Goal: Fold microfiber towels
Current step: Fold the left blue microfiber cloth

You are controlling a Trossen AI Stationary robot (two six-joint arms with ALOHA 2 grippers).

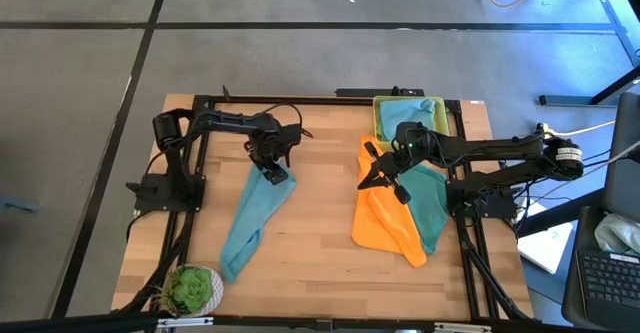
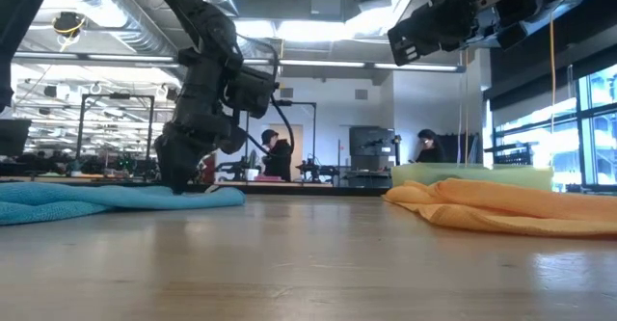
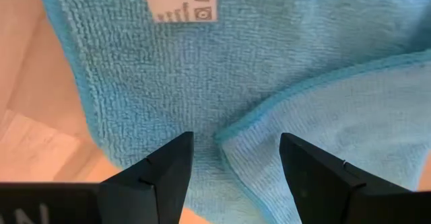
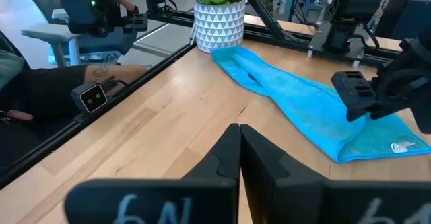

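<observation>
Progress: early; no neat fold visible.
Light blue microfiber towel (image 1: 252, 216): rumpled strip beside potted succulent (image 1: 193, 289), unfolded.
Left gripper (image 1: 273, 171): jaws part open, down over that towel's far end, gripping nothing.
Right gripper (image 1: 373, 176): jaws closed, empty, above orange microfiber towel (image 1: 383, 221), well apart from succulent.
Remaining: orange and teal towel (image 1: 431, 203) heaped; another in yellow plastic tray (image 1: 379, 108).

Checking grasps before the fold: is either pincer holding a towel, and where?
Nothing is held. The left pincer stands open over the light blue towel near its tagged corner; the right pincer is shut, empty.
</observation>
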